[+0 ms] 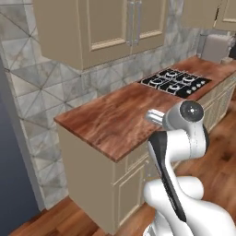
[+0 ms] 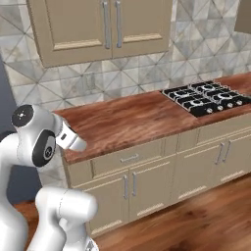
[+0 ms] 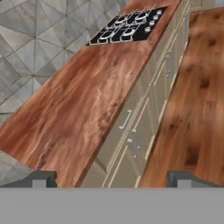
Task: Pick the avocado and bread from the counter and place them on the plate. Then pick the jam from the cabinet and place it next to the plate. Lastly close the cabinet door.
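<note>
Gripper (image 3: 112, 178) jaws spread wide, holding nothing; just fingertips (image 3: 41, 178) visible, rest cut off. Counter (image 3: 83, 100) far end beyond cooktop (image 3: 127, 27) cropped.

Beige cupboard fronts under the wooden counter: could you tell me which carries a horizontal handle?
The wide beige drawer front just beneath the reddish-brown wooden counter; its metal handle lies horizontal, while the doors below have upright handles.

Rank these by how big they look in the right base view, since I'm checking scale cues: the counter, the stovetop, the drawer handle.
1. The counter, a long wood-grain worktop crossing most of the picture.
2. The stovetop, a black panel set into the counter's right part.
3. The drawer handle, a short metal bar below the counter edge.
</note>
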### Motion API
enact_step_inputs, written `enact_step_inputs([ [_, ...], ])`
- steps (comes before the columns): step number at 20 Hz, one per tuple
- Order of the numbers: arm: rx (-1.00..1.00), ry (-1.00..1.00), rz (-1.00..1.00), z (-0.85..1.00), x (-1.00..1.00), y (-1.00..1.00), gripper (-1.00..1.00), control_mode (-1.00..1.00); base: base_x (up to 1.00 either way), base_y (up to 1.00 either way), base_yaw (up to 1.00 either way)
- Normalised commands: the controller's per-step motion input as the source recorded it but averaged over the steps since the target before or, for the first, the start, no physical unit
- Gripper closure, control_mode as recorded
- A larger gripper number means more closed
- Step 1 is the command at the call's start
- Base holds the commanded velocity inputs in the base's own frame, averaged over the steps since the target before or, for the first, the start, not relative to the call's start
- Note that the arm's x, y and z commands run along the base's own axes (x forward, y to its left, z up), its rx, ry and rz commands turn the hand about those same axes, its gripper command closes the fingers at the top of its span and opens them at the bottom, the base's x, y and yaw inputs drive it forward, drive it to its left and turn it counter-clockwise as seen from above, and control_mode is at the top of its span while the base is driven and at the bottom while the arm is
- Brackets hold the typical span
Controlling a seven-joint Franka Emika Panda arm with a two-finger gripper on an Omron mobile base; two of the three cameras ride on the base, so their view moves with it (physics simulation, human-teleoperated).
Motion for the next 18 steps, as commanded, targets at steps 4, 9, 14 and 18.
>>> enact_step_inputs([
  [4, 0.00, 0.00, 0.00, 0.00, 0.00, 0.00, -1.00, 1.00, 0.15, -1.00, 0.16],
  [9, 0.00, 0.00, 0.00, 0.00, 0.00, 0.00, -1.00, 1.00, 0.17, -1.00, 0.15],
  [14, 0.00, 0.00, 0.00, 0.00, 0.00, 0.00, -1.00, 1.00, 0.21, -1.00, 0.13],
  [18, 0.00, 0.00, 0.00, 0.00, 0.00, 0.00, -1.00, 1.00, 0.19, -1.00, 0.13],
])
